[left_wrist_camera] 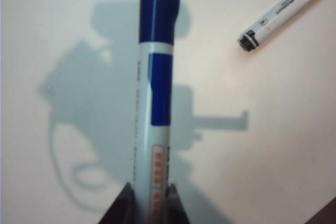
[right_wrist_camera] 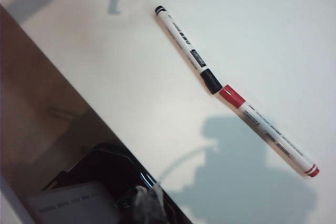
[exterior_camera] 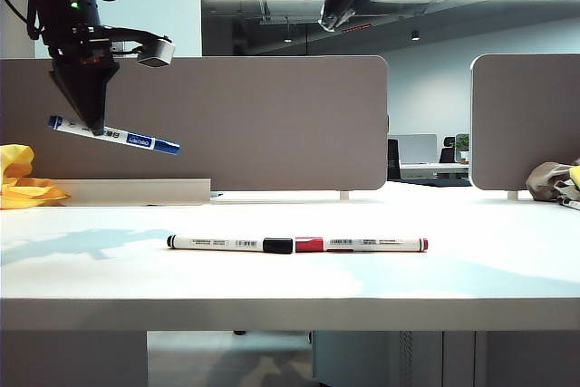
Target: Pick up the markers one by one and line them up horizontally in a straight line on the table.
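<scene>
High above the left part of the table (exterior_camera: 100, 269), my left gripper (exterior_camera: 95, 127) is shut on the blue-capped marker (exterior_camera: 136, 140), which hangs tilted in the air. In the left wrist view the blue marker (left_wrist_camera: 155, 98) runs out from between the fingers of the left gripper (left_wrist_camera: 152, 199). The black-capped marker (exterior_camera: 231, 244) and the red-capped marker (exterior_camera: 362, 244) lie end to end in a level row at the table's middle, caps almost touching. My right gripper (exterior_camera: 332, 18) hangs shut and empty high above them. The right wrist view shows the black marker (right_wrist_camera: 188, 51) and the red marker (right_wrist_camera: 269, 131) from above.
Grey divider panels (exterior_camera: 272, 124) stand along the back of the table. A yellow cloth (exterior_camera: 23, 183) lies at the far left by a low white ledge (exterior_camera: 136, 191). A brownish cloth (exterior_camera: 553, 180) sits at the far right.
</scene>
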Robot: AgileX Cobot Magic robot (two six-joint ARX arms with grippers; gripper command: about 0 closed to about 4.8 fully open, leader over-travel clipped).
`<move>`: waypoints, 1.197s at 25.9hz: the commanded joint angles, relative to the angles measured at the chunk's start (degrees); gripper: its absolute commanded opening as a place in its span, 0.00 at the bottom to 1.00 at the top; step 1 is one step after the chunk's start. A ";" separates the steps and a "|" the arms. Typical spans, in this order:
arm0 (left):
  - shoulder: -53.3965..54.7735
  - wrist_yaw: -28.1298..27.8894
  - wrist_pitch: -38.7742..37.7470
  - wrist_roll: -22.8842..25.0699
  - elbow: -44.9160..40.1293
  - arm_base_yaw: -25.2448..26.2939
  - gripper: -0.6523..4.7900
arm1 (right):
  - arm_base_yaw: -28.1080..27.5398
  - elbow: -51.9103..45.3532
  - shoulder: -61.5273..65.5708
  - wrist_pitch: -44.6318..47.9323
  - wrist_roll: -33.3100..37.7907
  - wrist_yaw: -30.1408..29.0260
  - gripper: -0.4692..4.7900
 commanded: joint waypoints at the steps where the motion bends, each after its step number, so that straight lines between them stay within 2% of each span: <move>1: -0.55 0.17 -0.02 2.27 0.26 -0.42 0.11 | 0.04 0.15 -0.31 0.87 -0.15 -0.81 0.08; 8: -0.55 0.13 -1.90 2.10 0.28 -0.74 0.11 | 0.02 0.15 -0.33 1.66 -1.09 -4.87 0.08; 11: -0.55 0.09 -2.19 3.67 0.42 -0.79 0.11 | 0.02 0.15 -0.33 1.92 -1.16 -7.02 0.08; 18: -0.85 0.15 -5.09 5.88 0.42 -0.15 0.11 | 0.02 0.15 -0.33 1.79 -1.18 -7.37 0.08; 22: -1.49 3.43 -4.94 6.36 0.39 1.86 0.11 | 0.02 0.15 -0.33 1.49 -1.16 -7.37 0.08; 25: -1.51 3.67 -5.81 6.34 0.39 3.48 0.11 | 0.02 0.15 -0.33 1.14 -1.18 -7.37 0.08; 27: -1.51 7.65 -5.70 6.36 0.39 5.70 0.11 | 0.02 0.15 -0.33 1.14 -1.18 -7.37 0.08; 30: -1.51 8.46 -5.46 6.36 0.39 7.93 0.11 | 0.02 0.15 -0.33 1.07 -1.18 -7.37 0.08; 31: -1.51 11.41 -5.49 6.38 0.39 9.22 0.11 | 0.02 0.15 -0.33 1.05 -1.18 -7.37 0.08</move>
